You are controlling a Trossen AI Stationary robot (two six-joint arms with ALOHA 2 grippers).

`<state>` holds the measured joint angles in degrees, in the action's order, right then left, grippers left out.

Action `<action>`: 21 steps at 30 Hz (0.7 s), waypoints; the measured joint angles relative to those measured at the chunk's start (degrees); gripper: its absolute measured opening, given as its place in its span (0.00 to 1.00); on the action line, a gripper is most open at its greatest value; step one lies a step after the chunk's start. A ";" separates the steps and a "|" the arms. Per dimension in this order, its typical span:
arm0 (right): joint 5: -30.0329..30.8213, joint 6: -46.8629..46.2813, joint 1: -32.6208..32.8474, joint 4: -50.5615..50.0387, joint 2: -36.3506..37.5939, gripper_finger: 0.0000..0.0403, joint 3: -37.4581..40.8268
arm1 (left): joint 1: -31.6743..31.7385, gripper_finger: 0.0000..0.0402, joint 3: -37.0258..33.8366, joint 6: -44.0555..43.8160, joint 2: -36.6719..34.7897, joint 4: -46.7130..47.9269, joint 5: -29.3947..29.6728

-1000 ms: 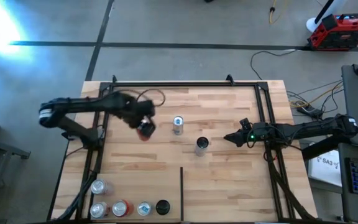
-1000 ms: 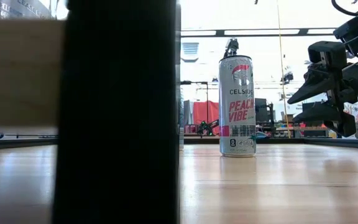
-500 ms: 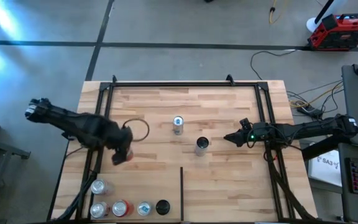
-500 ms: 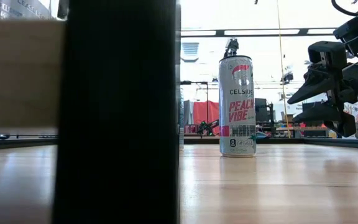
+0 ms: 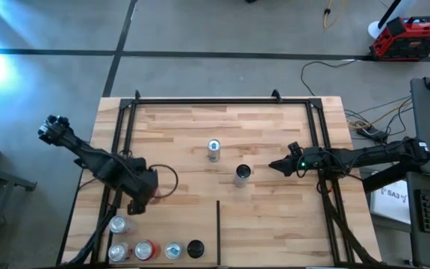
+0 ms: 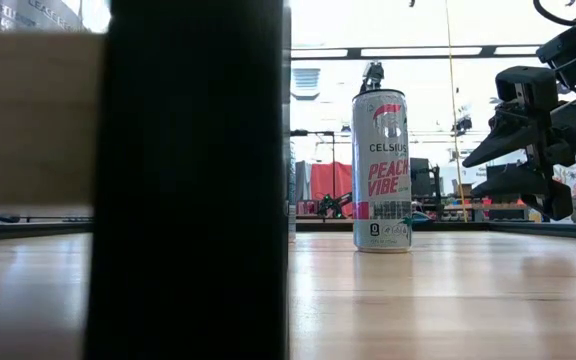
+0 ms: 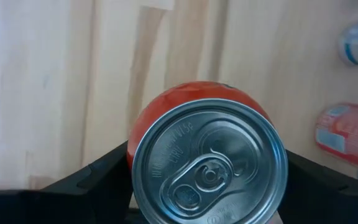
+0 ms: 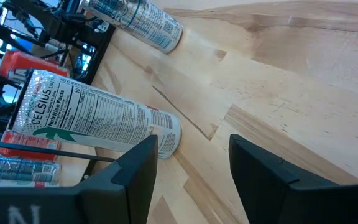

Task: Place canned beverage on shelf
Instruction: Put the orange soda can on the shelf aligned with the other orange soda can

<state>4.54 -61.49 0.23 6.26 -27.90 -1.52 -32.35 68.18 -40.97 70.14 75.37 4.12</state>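
Gripping the red can (image 7: pixel 207 158) by its sidewall, our left hand (image 5: pixel 139 196) hovers near the shelf (image 5: pixel 275 224)'s left edge; we judge it rigid, slick, dentable. Our right hand (image 5: pixel 275 165) waits half open at right.

8 cans (image 5: pixel 213 150) on 1 shelf (image 5: pixel 275 217), 2 arms.

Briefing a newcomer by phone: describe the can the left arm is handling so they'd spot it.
Find the wooden shelf, then its left rail. Just beyond the corner cluster of cans, the red can sits in the left gripper, the only can gripped.
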 joint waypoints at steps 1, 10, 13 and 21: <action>-0.02 0.00 0.01 -0.02 0.01 0.45 0.00 | -0.72 0.74 0.60 0.66 0.91 0.02 -0.14; -0.02 0.00 0.00 0.00 0.01 0.45 0.00 | -12.38 0.72 3.17 4.33 5.71 4.24 -2.42; -0.02 0.00 0.02 0.00 0.00 0.45 0.00 | -16.87 0.72 3.02 4.14 4.61 2.27 0.28; -0.02 -0.02 0.01 -0.01 0.00 0.45 0.00 | -23.55 0.72 3.34 5.64 3.75 -3.57 6.02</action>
<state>4.52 -61.52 0.24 6.25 -27.90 -1.52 -55.90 71.52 -35.34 73.89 71.81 10.15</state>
